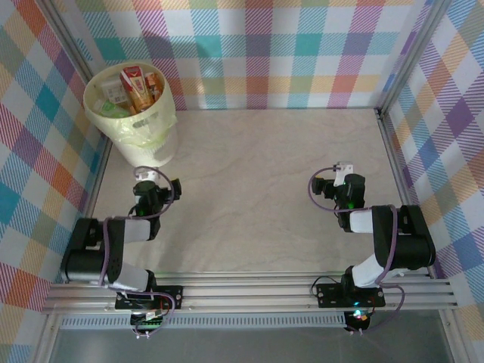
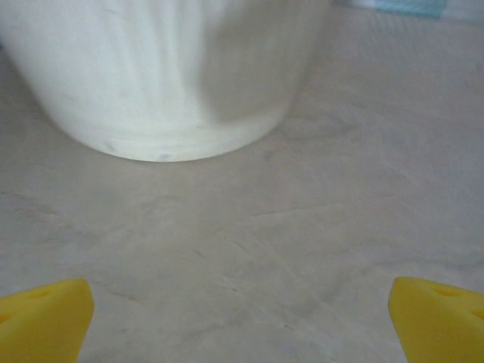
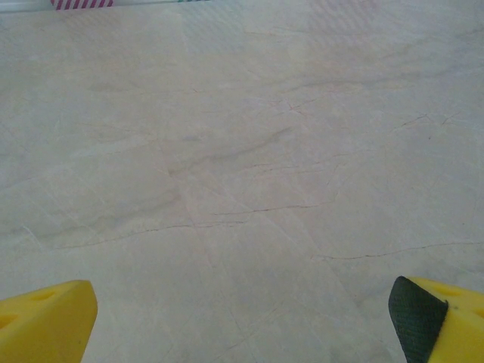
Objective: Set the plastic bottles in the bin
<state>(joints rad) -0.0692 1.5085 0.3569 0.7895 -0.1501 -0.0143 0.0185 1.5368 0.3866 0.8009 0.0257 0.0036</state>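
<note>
Round pale-yellow translucent plastic bin [image 1: 147, 140], labelled plastic bottles [image 1: 134, 87] inside. Left hand [image 1: 155, 178] just beside the bin, nearer, spread apart, empty. Right hand [image 1: 342, 172] well apart from the bin, likewise spread and empty.

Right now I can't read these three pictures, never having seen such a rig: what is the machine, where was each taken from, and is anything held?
Two black robot arms are bolted at the near edge of a pale marbled table. The overhead picture looks down from behind them: left arm, right arm. The other two come from cameras on the wrists, so the yellow shapes in their bottom corners are each arm's own fingers: left fingers, right fingers. Both pairs stand wide open, holding nothing. A large round pale-yellow plastic bin stands at the far left, just ahead of the left arm, with small red-, orange- and green-labelled plastic bottles inside. The left wrist camera faces its base; the right faces the tabletop.
</note>
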